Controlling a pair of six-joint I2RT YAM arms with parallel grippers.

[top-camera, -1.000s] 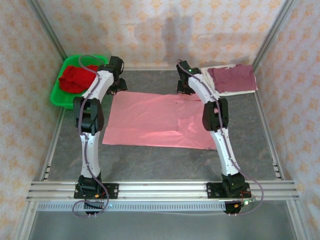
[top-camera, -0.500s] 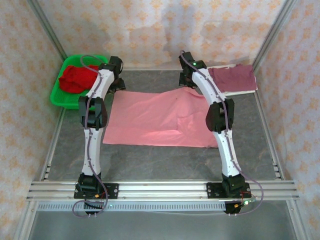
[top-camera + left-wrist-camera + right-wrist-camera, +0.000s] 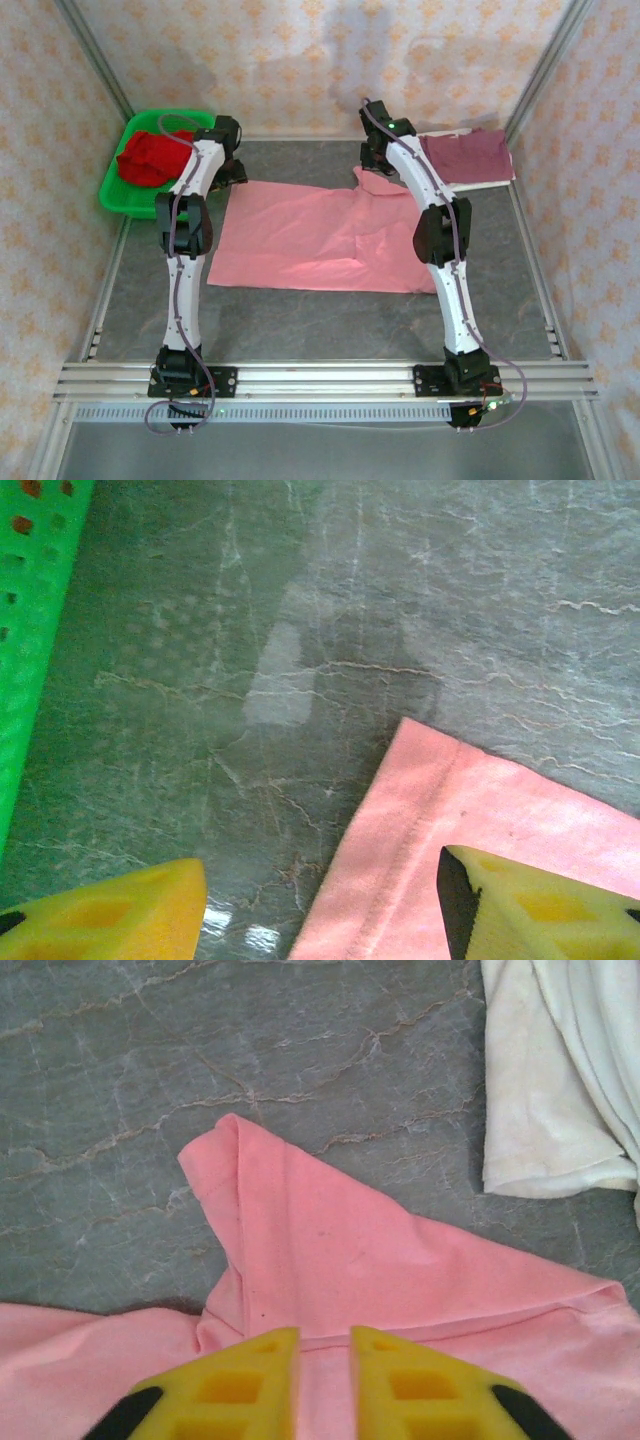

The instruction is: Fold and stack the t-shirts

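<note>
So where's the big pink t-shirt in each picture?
Top external: pink t-shirt spread flat in the middle.
Left wrist: its hemmed corner at lower right.
Right wrist: its sleeve across the lower half.
Shared landmark: the grey marbled table underneath.

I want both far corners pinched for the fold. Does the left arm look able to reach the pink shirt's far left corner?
Probably yes: the left gripper hangs open at the edge of the pink shirt, whose corner lies flat just ahead of its fingers, with nothing covering it.
</note>
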